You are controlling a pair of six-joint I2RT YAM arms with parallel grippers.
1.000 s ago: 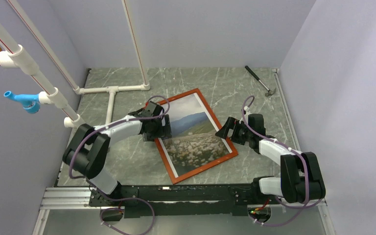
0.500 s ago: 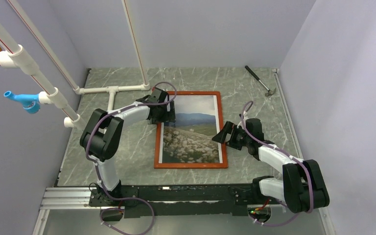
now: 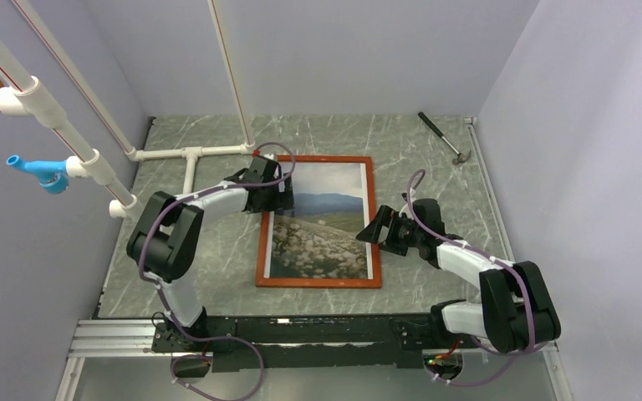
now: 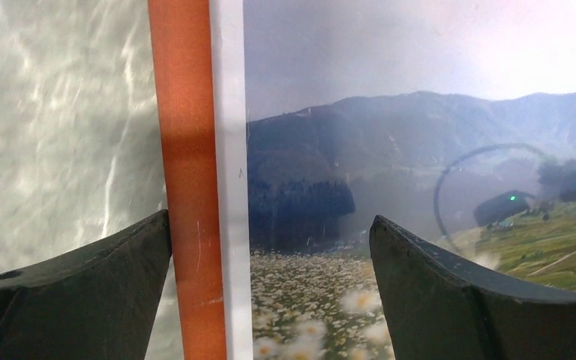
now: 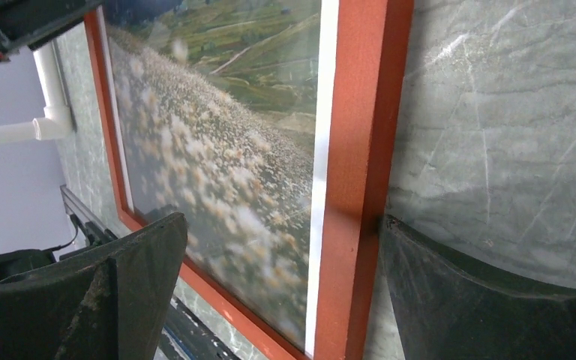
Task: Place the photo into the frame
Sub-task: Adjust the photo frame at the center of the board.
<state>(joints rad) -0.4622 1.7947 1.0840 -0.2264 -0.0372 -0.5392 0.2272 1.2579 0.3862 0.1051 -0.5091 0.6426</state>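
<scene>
The reddish-brown frame (image 3: 318, 283) lies flat on the marble table with the landscape photo (image 3: 322, 230) inside it, picture side up. My left gripper (image 3: 277, 199) is open and straddles the frame's left rail (image 4: 187, 187); one finger is over the table, the other over the photo (image 4: 420, 150). My right gripper (image 3: 378, 231) is open and straddles the frame's right rail (image 5: 360, 172); its outer finger (image 5: 480, 300) touches the rail's outer edge, the other is over the photo (image 5: 225, 150).
A small hammer (image 3: 445, 138) lies at the back right corner. White pipes (image 3: 191, 154) run along the back left of the table, three upright (image 3: 232, 75). Grey walls enclose the table on three sides.
The frame with the photo has turned from slanted to square with the table and slid slightly left. Both grippers stayed at its left and right rails.
</scene>
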